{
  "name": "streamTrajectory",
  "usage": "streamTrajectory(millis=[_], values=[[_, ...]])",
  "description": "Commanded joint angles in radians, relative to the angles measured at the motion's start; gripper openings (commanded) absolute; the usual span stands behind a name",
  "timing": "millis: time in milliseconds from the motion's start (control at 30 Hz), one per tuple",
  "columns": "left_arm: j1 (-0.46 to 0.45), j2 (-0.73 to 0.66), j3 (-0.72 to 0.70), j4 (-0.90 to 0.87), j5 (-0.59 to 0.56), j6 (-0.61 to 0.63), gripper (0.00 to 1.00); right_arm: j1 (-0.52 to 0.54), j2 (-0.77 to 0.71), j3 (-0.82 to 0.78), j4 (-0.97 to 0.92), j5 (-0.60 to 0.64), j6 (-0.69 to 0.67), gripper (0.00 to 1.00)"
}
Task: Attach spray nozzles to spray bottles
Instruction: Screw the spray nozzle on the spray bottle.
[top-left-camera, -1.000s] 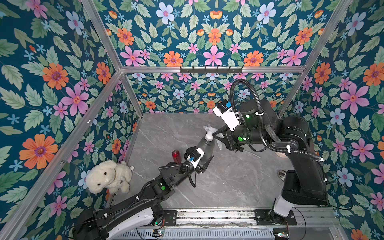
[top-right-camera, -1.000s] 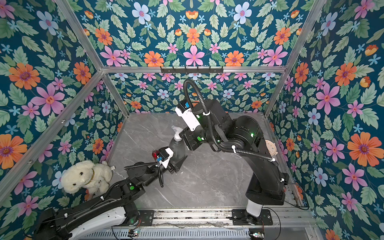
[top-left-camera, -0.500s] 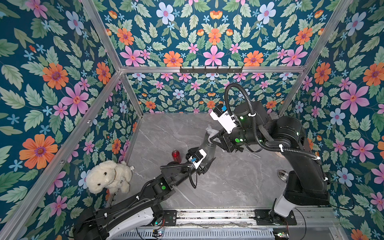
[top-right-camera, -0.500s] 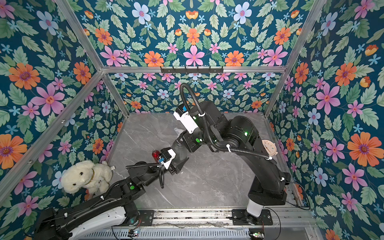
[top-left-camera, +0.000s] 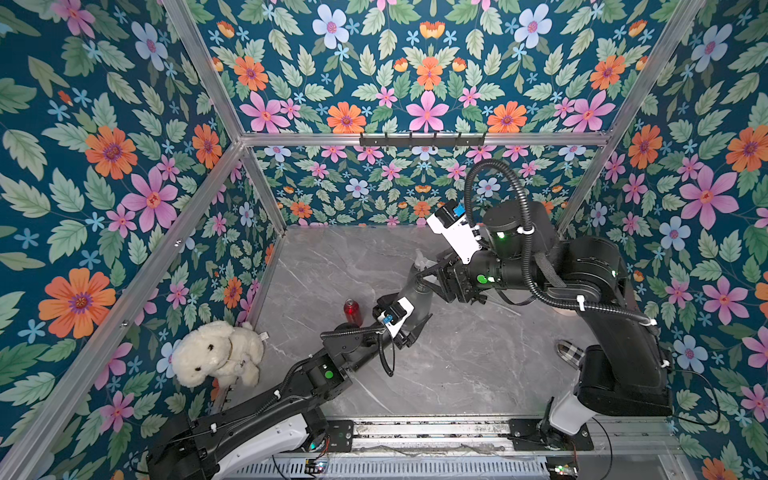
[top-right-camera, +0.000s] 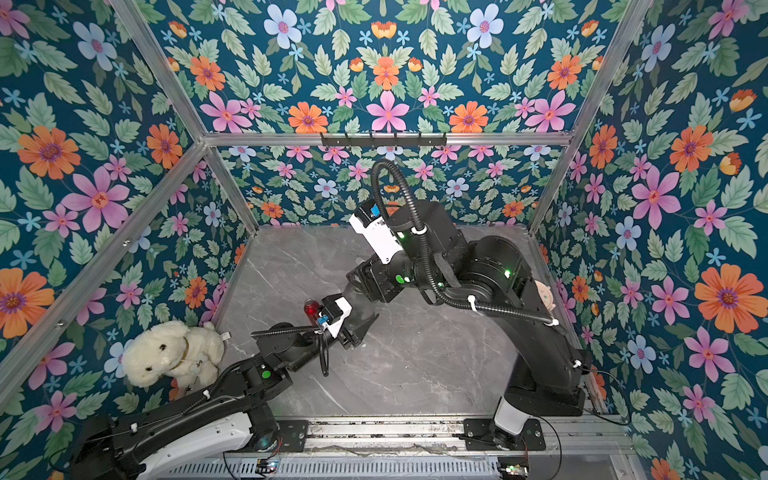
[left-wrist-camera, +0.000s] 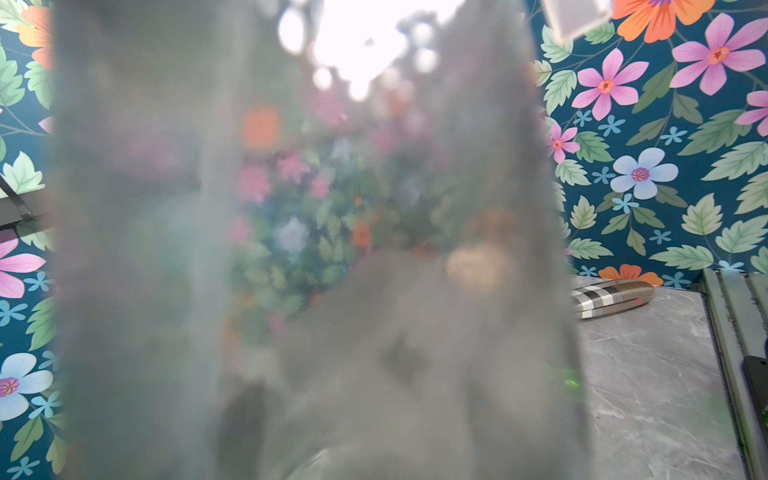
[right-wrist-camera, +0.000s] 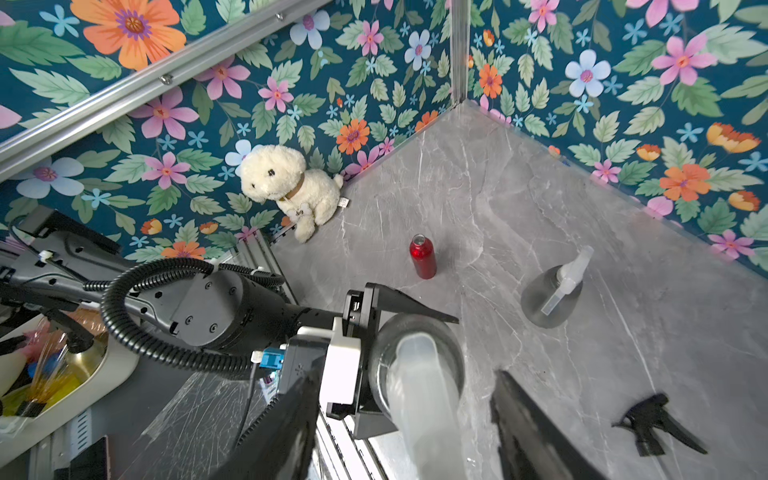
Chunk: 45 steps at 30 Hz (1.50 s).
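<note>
Left tool (right-wrist-camera: 417, 372) holds grey bottle (right-wrist-camera: 383, 353) upright, nozzle (right-wrist-camera: 424, 401) on top.

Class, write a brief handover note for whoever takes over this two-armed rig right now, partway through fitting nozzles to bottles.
Left pincer: shut on a grey bottle.
Right pincer: open, jaws either side of the white nozzle sitting on that bottle, not gripping.
Done: second grey bottle stands on the table, second white nozzle fitted.
To do: red bottle stands open; black nozzle lies apart from it. Whether the held bottle's nozzle is tight cannot be told; check, then fit the black one.
</note>
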Motion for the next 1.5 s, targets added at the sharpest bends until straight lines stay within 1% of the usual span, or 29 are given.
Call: streamTrajectory(millis=[0, 100, 233, 400, 467, 567, 733, 833, 933, 1100, 1333, 1467], values=[[0.000, -0.002, 0.000, 0.063, -0.016, -0.015, 0.00, 0.000, -0.082, -0.086, 0.144, 0.071, -0.032, 0.68], [0.002, -0.005, -0.002, 0.072, -0.004, -0.029, 0.00, 0.000, -0.215, -0.281, 0.310, 0.084, -0.065, 0.68], [0.018, -0.010, -0.002, 0.078, 0.042, -0.070, 0.00, -0.001, -0.387, -0.540, 0.498, 0.048, -0.105, 0.68], [0.026, -0.020, -0.020, 0.116, 0.063, -0.127, 0.00, -0.002, -0.547, -0.826, 0.691, -0.045, -0.111, 0.69], [0.026, -0.022, -0.030, 0.146, 0.061, -0.145, 0.00, -0.002, -0.596, -0.934, 0.796, -0.080, -0.098, 0.70], [0.026, -0.027, -0.043, 0.189, 0.061, -0.163, 0.00, -0.002, -0.645, -1.070, 0.955, -0.094, -0.086, 0.70], [0.027, -0.013, -0.054, 0.209, 0.083, -0.162, 0.00, -0.001, -0.665, -1.197, 1.127, -0.085, -0.093, 0.68], [0.026, -0.012, -0.066, 0.221, 0.094, -0.153, 0.00, -0.007, -0.670, -1.213, 1.170, -0.108, -0.090, 0.66], [0.026, -0.013, -0.066, 0.216, 0.102, -0.144, 0.00, -0.015, -0.653, -1.192, 1.160, -0.155, -0.073, 0.61], [0.026, -0.007, -0.064, 0.213, 0.119, -0.135, 0.00, -0.017, -0.596, -1.109, 1.059, -0.180, -0.049, 0.51], [0.026, -0.006, -0.066, 0.213, 0.123, -0.126, 0.00, -0.016, -0.549, -1.034, 0.938, -0.159, -0.016, 0.39], [0.026, -0.004, -0.063, 0.206, 0.127, -0.119, 0.00, -0.016, -0.514, -0.979, 0.867, -0.148, 0.002, 0.25]])
